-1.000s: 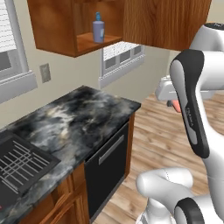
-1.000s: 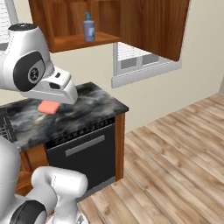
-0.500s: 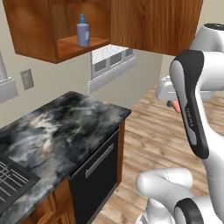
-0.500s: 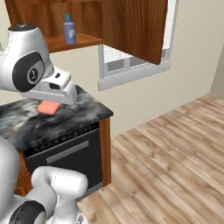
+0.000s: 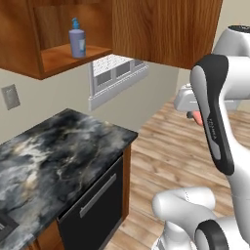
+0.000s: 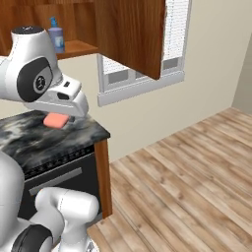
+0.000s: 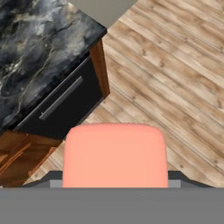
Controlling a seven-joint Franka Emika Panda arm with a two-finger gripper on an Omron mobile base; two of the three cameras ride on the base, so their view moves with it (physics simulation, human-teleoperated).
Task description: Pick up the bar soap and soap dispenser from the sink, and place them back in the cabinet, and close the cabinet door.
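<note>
My gripper [image 6: 58, 120] is shut on the salmon-pink bar soap [image 6: 55, 120], held out in the air beyond the counter's end, well below the cabinet [image 5: 63, 57]. The bar soap [image 7: 114, 153] fills the lower middle of the hand view and shows between my fingertips. From the left base view, the bar soap [image 5: 197, 117] peeks out behind my forearm. The blue-purple soap dispenser [image 5: 77, 42] stands upright on the cabinet shelf, also seen as the soap dispenser [image 6: 56, 37] behind my arm. The cabinet door [image 6: 130, 34] hangs open. A dark corner of the sink [image 5: 4, 226] shows at the lower left.
A black marbled counter [image 5: 53, 156] ends at a wooden side panel, with a black dishwasher front [image 5: 95, 205] and its bar handle below. A window [image 5: 117, 73] sits on the beige wall behind. Open wooden floor [image 6: 187, 177] lies to the right.
The whole picture has shifted: the base moved, so counter, cabinet and window slid left and drew nearer. The sink rack left the left base view. Arm and held soap keep their pose.
</note>
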